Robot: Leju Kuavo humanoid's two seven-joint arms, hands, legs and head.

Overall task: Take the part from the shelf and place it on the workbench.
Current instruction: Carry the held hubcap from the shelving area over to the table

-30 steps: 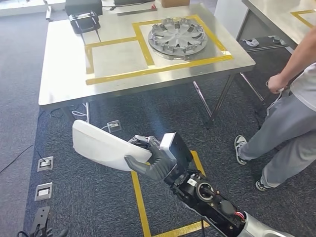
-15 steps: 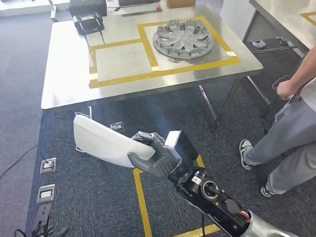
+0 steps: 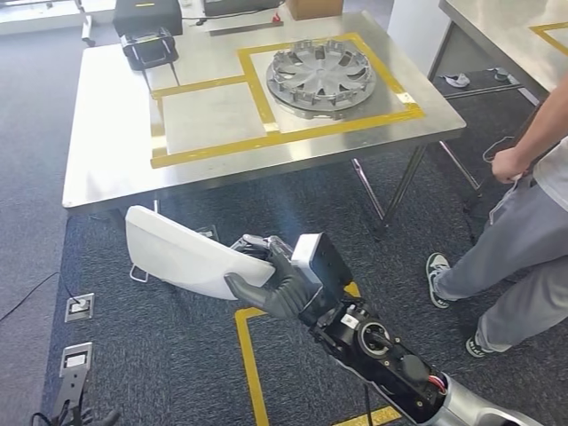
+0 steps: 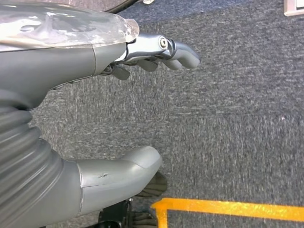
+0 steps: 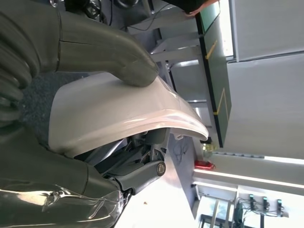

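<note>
My right hand (image 3: 278, 284) grips one end of a long white curved part (image 3: 177, 253), held out level over the carpet in front of the workbench (image 3: 107, 151). In the right wrist view the thumb (image 5: 104, 50) presses on the part's smooth outer face (image 5: 118, 114) and the fingers wrap beneath it. The steel workbench carries yellow-taped rectangles; the left one (image 3: 208, 115) is bare and a silver hubcap (image 3: 320, 71) lies in the right one. My left hand (image 4: 53, 61) hangs over the carpet, its fingers and thumb apart with nothing between them.
A person (image 3: 529, 231) in grey trousers stands at the right, beside a second steel table (image 3: 495, 27). A black device (image 3: 148, 40) sits at the workbench's far left. Floor sockets (image 3: 79, 306) and yellow floor tape (image 3: 249, 364) mark the carpet.
The camera has shifted and the workbench now sits slightly nearer and more to the left. The part stays in my right hand's grip. The person's feet have stayed in place.
</note>
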